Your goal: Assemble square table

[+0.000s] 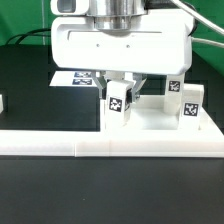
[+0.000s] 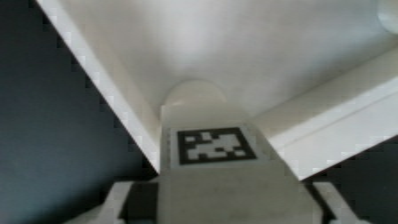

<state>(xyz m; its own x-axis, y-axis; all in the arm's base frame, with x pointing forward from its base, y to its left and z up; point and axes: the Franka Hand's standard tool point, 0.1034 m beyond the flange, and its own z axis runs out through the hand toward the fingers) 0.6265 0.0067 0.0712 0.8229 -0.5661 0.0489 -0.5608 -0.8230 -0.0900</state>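
Note:
The white square slab (image 1: pixel 155 124) lies flat on the black table, just behind the border rail. My gripper (image 1: pixel 120 88) hangs straight above the slab's corner on the exterior view's left, shut on an upright tagged leg post (image 1: pixel 118 101) whose foot meets the slab. Two more tagged leg posts (image 1: pixel 175 90) (image 1: pixel 192 105) stand upright on the slab's right side. In the wrist view the held post (image 2: pixel 217 140) runs down between my fingers (image 2: pixel 132 200) onto the slab (image 2: pixel 249 45), and my gripper (image 2: pixel 228 205) closes on its sides.
The long low white border rail (image 1: pixel 110 148) runs across the front. The marker board (image 1: pixel 78 78) lies flat at the back left. A small white piece (image 1: pixel 3 102) shows at the left edge. A green wall stands behind.

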